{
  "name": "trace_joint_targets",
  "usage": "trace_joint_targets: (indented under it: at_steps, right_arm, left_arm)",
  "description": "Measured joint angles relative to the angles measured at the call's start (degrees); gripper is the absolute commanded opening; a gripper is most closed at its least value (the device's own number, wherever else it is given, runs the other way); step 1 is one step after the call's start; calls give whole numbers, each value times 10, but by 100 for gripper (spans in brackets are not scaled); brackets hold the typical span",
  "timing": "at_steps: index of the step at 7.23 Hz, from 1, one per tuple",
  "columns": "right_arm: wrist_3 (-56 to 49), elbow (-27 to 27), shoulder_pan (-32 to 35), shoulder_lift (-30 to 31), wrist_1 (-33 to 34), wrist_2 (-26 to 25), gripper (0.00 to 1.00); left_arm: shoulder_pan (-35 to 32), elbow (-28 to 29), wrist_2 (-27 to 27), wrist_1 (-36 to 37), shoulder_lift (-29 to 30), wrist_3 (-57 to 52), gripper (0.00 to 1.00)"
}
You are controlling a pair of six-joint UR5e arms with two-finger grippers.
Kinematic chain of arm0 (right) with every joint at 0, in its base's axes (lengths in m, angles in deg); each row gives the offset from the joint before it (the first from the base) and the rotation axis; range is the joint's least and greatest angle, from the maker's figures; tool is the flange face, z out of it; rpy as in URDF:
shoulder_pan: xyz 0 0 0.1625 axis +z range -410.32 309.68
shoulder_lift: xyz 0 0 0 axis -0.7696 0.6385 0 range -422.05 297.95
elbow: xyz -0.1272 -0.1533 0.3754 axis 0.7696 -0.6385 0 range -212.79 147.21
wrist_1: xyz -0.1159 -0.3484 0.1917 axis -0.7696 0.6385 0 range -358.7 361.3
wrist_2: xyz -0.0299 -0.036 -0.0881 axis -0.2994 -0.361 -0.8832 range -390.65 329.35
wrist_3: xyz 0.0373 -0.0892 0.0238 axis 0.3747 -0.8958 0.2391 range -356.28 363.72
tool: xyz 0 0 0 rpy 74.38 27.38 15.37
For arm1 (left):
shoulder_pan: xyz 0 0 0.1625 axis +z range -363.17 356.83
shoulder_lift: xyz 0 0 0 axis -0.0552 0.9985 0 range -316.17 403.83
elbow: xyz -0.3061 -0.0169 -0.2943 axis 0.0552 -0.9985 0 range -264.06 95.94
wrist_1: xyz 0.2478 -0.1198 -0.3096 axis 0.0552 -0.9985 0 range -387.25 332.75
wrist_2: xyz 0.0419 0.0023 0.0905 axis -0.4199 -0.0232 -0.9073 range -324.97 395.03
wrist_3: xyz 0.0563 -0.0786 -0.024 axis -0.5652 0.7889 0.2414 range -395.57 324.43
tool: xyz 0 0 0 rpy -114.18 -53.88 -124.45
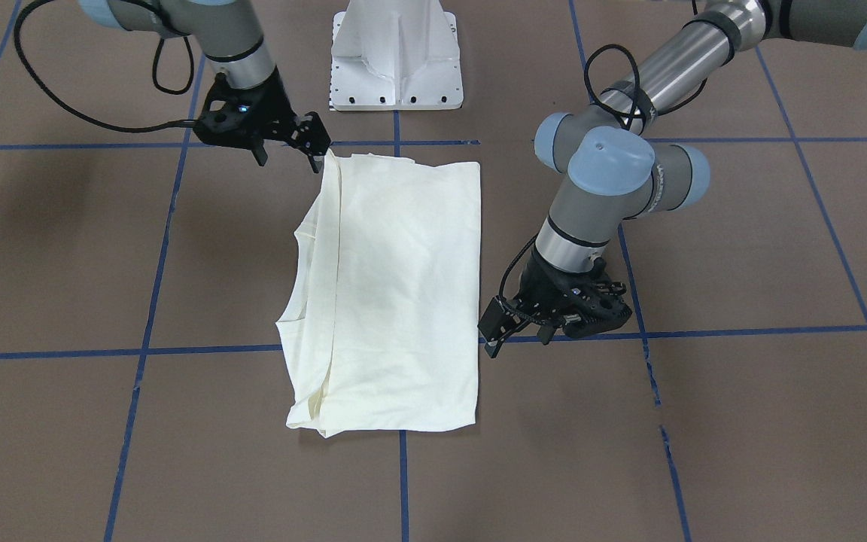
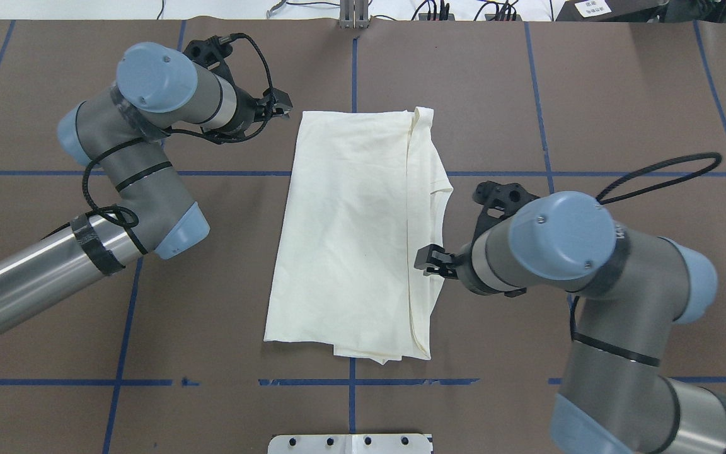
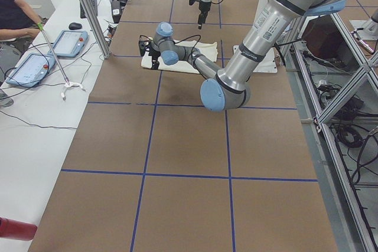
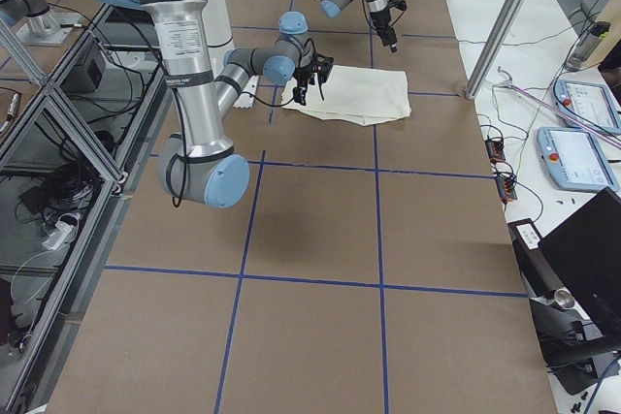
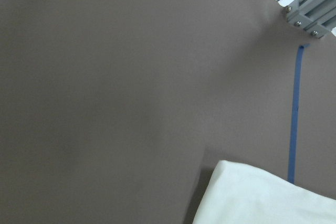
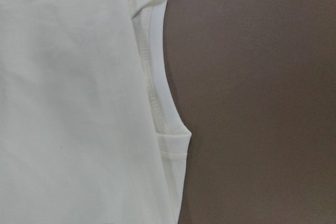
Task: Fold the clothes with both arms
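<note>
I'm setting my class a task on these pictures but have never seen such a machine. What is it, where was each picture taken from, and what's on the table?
It is a robot: a left arm and a right arm, each ending in a two-finger gripper. One picture faces it across the table, one looks over its shoulders, two look from the table's ends, and two come from wrist cameras. On the brown table lies one cream shirt, folded into a long rectangle. The left gripper hangs off one long side, the right gripper off the other. Both look open and hold nothing.
</note>
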Motion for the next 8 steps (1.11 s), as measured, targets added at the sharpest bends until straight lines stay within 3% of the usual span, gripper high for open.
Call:
trace_joint_targets:
  at_steps: [3, 8]
  right_arm:
    - [-64, -86, -60, -54, 31, -53, 100]
    - [-121, -121, -81, -60, 63, -36, 100]
  left_arm:
    - [11, -142, 6, 149, -20, -46, 100]
    - [24, -181, 7, 178, -34, -53, 100]
